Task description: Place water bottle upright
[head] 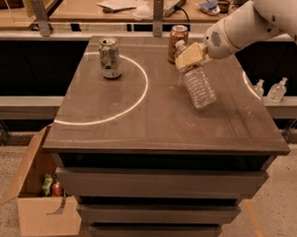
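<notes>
The water bottle (pixel 198 84) is a clear ribbed plastic bottle with a white cap. It hangs tilted above the brown table top (pixel 158 116), cap end up and to the left, bottom end down and to the right near the surface. My gripper (pixel 191 54) comes in from the upper right on a white arm (pixel 241 30). Its tan fingers (pixel 190 55) are shut on the bottle's neck end.
An orange soda can (pixel 177 39) stands just behind the gripper. A green-white can (pixel 110 58) stands at the back left inside a white circle line. Two small pump-top bottles (pixel 276 90) stand right of the table. An open cardboard box (pixel 41 195) sits on the floor at the left.
</notes>
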{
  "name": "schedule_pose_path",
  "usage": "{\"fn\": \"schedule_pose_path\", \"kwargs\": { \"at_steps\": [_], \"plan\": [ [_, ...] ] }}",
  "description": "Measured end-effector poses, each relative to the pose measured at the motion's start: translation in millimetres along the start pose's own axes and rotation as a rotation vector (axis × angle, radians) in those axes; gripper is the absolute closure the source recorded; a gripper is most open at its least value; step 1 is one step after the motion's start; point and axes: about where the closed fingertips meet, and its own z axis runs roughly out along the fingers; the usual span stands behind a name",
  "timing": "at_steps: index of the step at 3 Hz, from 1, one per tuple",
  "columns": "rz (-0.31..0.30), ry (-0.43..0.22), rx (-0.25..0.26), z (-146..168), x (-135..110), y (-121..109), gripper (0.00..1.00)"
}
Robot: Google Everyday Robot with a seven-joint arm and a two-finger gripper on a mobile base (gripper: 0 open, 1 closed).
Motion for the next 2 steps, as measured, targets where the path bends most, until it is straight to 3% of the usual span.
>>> {"fn": "schedule_pose_path", "kwargs": {
  "at_steps": [1, 2],
  "plan": [
    [-0.082, -0.260, -0.122, -11.8, -38.6, 4.1, 1.00],
    [-0.255, -0.433, -0.249, -25.2, -61.0, 25.0, 1.00]
  ]
}}
